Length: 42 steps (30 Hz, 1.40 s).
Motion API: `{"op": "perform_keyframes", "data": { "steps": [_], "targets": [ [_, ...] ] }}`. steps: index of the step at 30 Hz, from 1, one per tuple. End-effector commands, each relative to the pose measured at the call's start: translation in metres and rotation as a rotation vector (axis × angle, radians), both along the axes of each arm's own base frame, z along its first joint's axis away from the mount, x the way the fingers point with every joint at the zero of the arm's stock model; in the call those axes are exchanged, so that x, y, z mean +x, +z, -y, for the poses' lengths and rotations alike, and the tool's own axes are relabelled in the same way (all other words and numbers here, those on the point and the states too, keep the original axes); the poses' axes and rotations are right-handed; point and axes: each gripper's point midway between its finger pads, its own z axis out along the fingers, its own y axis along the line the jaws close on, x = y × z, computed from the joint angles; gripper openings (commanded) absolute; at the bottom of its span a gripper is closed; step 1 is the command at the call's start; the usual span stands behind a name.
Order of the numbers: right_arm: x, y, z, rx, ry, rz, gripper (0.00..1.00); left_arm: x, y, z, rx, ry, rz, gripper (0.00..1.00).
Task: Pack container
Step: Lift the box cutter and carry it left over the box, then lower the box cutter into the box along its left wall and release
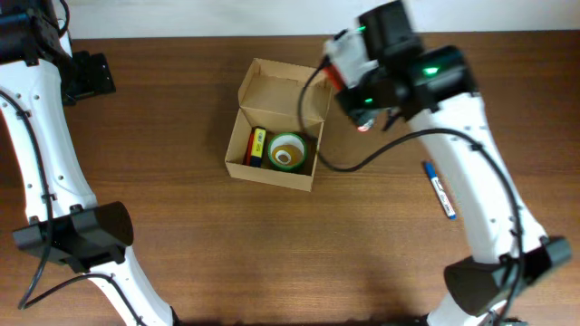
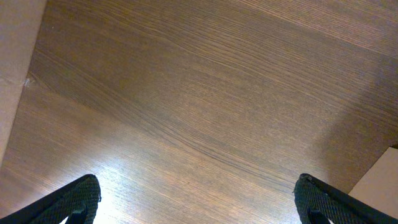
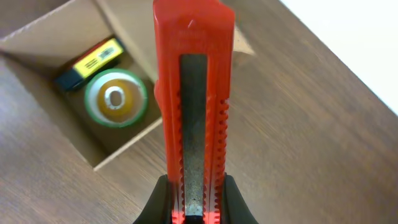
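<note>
We find the box (image 1: 275, 125) at mid-table: plain tan cardboard, unprinted, its flap lid raised. Inside lie a green tape roll (image 1: 288, 151) and a yellow pack (image 1: 258, 143) whose dark print we cannot read. The right gripper (image 3: 193, 202), close by the box, clamps a red knife (image 3: 193, 93). The left gripper (image 2: 199, 205) is spread wide, empty, over the table (image 2: 199, 93).

The yellow pack's (image 3: 97, 57) label is too blurred to read.
</note>
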Motion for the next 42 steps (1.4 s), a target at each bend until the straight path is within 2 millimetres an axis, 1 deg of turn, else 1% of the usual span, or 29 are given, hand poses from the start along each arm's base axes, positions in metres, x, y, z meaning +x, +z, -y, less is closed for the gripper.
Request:
{"op": "perform_keyframes", "data": {
  "steps": [1, 6, 8, 11, 12, 13, 14, 15, 18, 20, 21, 28, 29, 34, 40, 41, 42],
  "targets": [
    [0.004, -0.017, -0.023, -0.082, 0.088, 0.003, 0.1, -0.002, 0.011, 0.0, 0.005, -0.008, 0.031, 0.99],
    [0.005, -0.035, -0.061, -0.123, 0.236, 0.02, 0.11, -0.002, 0.011, 0.0, 0.005, -0.008, 0.031, 0.99],
    [0.006, -0.043, -0.075, -0.142, 0.316, 0.032, 0.13, -0.002, 0.011, 0.0, 0.005, -0.008, 0.031, 0.99],
    [0.01, -0.051, -0.084, -0.153, 0.362, 0.039, 0.14, -0.002, 0.011, 0.0, 0.005, -0.008, 0.031, 0.99],
    [0.01, -0.056, -0.089, -0.149, 0.398, 0.032, 0.14, -0.002, 0.011, 0.0, 0.005, -0.007, 0.031, 0.99],
    [0.008, -0.057, -0.095, -0.138, 0.44, 0.033, 0.15, -0.002, 0.011, 0.0, 0.005, -0.008, 0.031, 0.99],
    [0.006, -0.061, -0.105, -0.121, 0.519, 0.033, 0.15, -0.002, 0.011, 0.0, 0.005, -0.008, 0.031, 0.99],
    [0.005, -0.061, -0.11, -0.113, 0.549, 0.044, 0.15, -0.002, 0.011, 0.0, 0.005, -0.008, 0.031, 0.99],
    [0.014, -0.062, -0.12, -0.101, 0.564, 0.081, 0.15, -0.002, 0.011, 0.0, 0.005, -0.008, 0.031, 0.99],
    [0.018, -0.066, -0.125, -0.097, 0.567, 0.09, 0.14, -0.002, 0.011, 0.0, 0.005, -0.008, 0.031, 0.99],
    [0.018, -0.074, -0.128, -0.092, 0.583, 0.076, 0.14, -0.002, 0.011, 0.0, 0.005, -0.008, 0.031, 0.99],
    [0.014, -0.099, -0.139, -0.079, 0.612, 0.015, 0.14, -0.002, 0.011, 0.0, 0.005, -0.008, 0.031, 0.99],
    [0.012, -0.107, -0.14, -0.083, 0.611, -0.007, 0.14, -0.002, 0.011, 0.0, 0.005, -0.008, 0.031, 0.99],
    [-0.009, -0.128, -0.143, -0.082, 0.632, -0.116, 0.14, -0.002, 0.011, 0.0, 0.005, -0.008, 0.031, 0.99],
    [-0.024, -0.149, -0.14, -0.112, 0.646, -0.209, 0.15, -0.002, 0.011, 0.0, 0.005, -0.008, 0.031, 0.99],
    [-0.029, -0.156, -0.138, -0.122, 0.648, -0.24, 0.15, -0.002, 0.011, 0.0, 0.005, -0.008, 0.031, 0.99],
    [-0.031, -0.158, -0.137, -0.127, 0.65, -0.253, 0.15, -0.002, 0.011, 0.0, 0.005, -0.007, 0.031, 0.99]
  ]
}}
